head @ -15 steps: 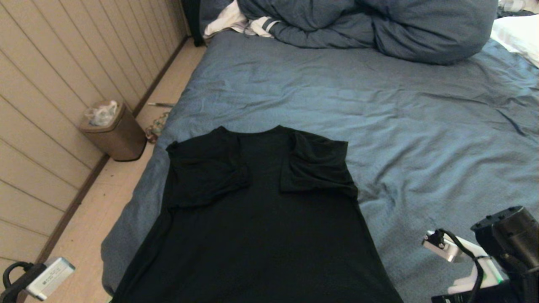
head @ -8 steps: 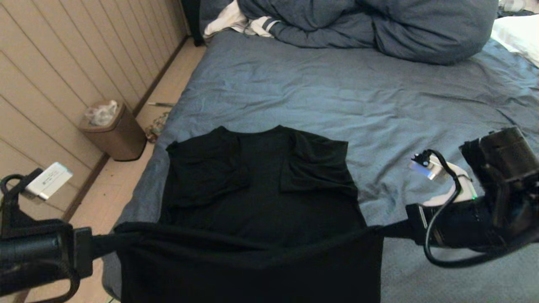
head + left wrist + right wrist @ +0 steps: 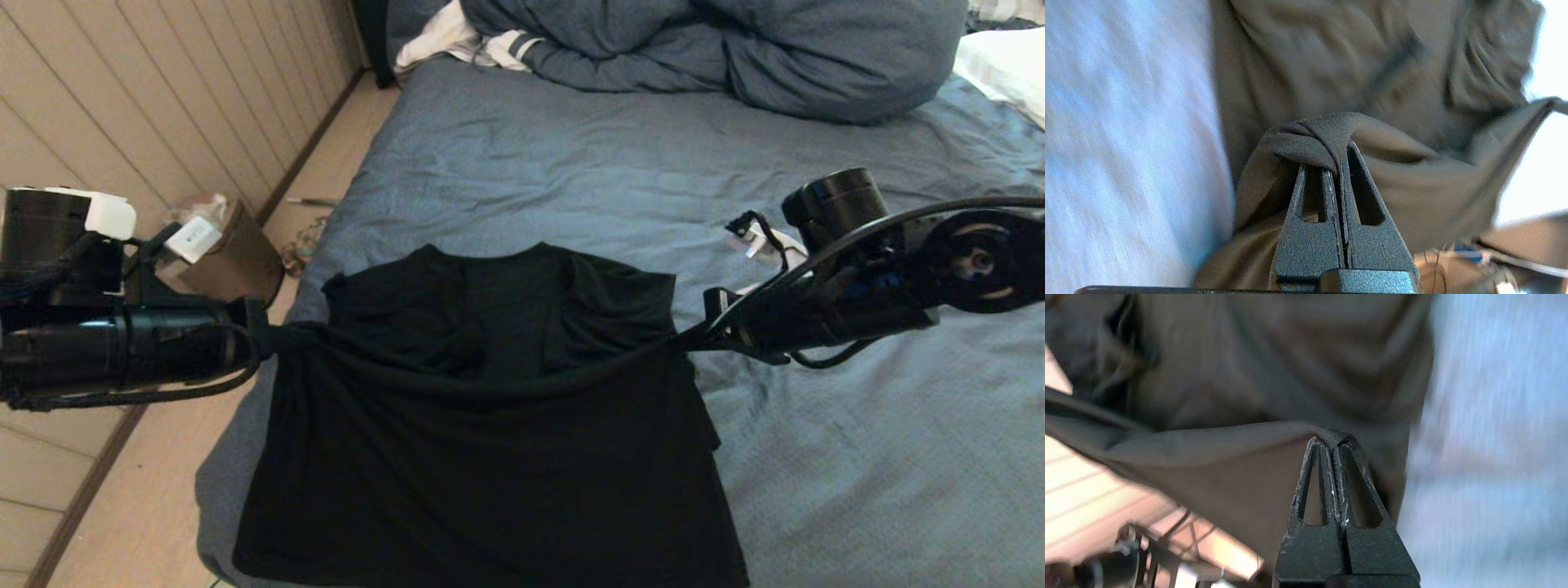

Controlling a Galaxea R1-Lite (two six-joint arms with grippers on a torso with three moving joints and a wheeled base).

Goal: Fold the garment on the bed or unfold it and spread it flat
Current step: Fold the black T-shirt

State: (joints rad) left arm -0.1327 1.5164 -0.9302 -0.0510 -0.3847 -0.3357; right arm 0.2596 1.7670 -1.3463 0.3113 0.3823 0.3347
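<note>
Since the earlier frames both arms had carried the hem of the garment [image 3: 490,441] up over its body, toward the collar. The left gripper [image 3: 1337,161] and the right gripper [image 3: 1333,443] were each clamped tight on a lower corner, the edge sagging between them above the bed [image 3: 857,457]. The thin pinch could slip, or uneven travel could lay the fold crooked over the tucked sleeves. Counted: one shirt, two grippers, one duvet [image 3: 735,49], one bin [image 3: 237,269].
</note>
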